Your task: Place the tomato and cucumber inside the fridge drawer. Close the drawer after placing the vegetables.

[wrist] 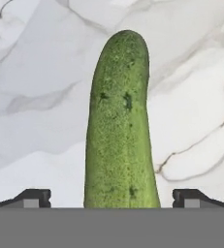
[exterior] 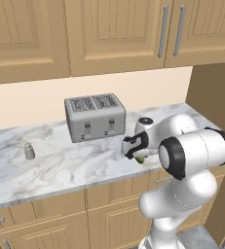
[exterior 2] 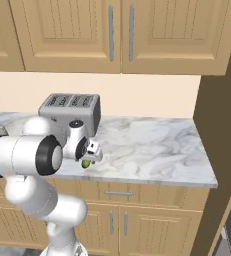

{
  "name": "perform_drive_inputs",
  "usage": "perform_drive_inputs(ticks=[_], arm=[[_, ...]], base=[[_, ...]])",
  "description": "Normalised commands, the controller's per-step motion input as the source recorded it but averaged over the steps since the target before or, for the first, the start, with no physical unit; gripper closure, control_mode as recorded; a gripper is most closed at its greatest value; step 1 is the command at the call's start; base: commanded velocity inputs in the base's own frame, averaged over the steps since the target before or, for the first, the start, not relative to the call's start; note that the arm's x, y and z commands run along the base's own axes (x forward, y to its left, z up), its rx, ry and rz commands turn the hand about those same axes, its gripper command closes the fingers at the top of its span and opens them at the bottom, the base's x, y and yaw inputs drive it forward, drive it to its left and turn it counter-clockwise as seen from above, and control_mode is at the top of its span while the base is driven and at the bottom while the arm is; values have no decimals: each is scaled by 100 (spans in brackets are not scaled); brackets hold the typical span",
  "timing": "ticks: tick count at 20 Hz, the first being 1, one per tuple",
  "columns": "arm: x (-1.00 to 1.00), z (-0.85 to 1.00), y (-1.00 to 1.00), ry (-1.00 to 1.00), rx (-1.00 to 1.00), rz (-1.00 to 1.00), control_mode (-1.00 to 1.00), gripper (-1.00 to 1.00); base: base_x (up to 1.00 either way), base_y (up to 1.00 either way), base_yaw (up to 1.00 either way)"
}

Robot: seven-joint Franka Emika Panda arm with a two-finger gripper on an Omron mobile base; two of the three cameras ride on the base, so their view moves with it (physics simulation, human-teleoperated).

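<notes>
I'm working in a home kitchen: a marble counter [exterior: 60, 165] runs across the middle of the frame, wooden wall cupboards [exterior: 84, 34] fill the top, matching base cupboards [exterior: 60, 221] sit below, and a toaster [exterior: 95, 116] stands mid-frame.

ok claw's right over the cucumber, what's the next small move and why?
Probably ease straight down and shut. In the hand view the cucumber lies flat on the marble counter, centred between the two fingertips, which stand wide open and clear of it on both sides. The claw is low over it but nothing is gripped, so a short descent, then close, looks right.
</notes>
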Motion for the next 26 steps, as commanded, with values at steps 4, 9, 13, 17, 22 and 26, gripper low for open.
perform_drive_inputs(ticks=[4, 9, 13, 17, 22, 26], arm=[[7, -11, 18, 2, -2, 0, -100, 100], [0, 9, 0, -4, 2, 0, -100, 100], [-31, 95, 1, -14, 2, 2, -100, 100], [-83, 100, 0, -11, 0, 4, -100, 100], [-100, 100, 2, -2, 1, 1, -100, 100], [-100, 81, 15, -4, 2, 0, -100, 100]], base=[[0, 0, 0], [0, 0, 0], [0, 0, 0], [0, 0, 0], [0, 0, 0], [0, 0, 0]])
